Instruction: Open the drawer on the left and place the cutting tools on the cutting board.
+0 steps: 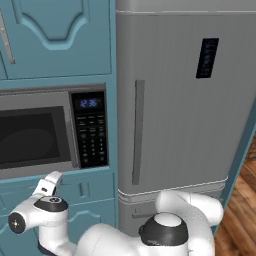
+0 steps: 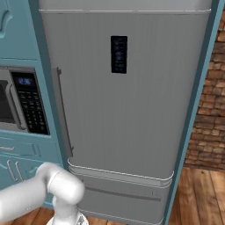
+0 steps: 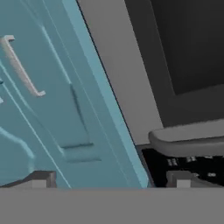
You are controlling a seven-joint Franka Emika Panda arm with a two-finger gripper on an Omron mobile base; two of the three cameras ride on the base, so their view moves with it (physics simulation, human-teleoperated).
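Note:
My gripper (image 3: 109,179) is open, its two dark fingertips (image 3: 39,179) wide apart with nothing between them. It is raised at the lower left of the left base view (image 1: 50,179), close to the teal cabinet front just under the microwave (image 1: 37,132). A shut teal drawer (image 3: 48,100) with a framed flat front and a short silver bar handle (image 3: 22,65) lies ahead of the fingers, left of the microwave's edge. The same drawer (image 1: 85,190) sits below the microwave. The cutting tools and the cutting board are out of view.
The microwave's dark door and grey handle (image 3: 188,142) are close on the right of the hand view. A tall grey fridge (image 1: 185,100) stands right of the cabinet column. Arched teal cabinet doors (image 1: 55,35) are above, and wooden floor (image 2: 197,197) lies at the right.

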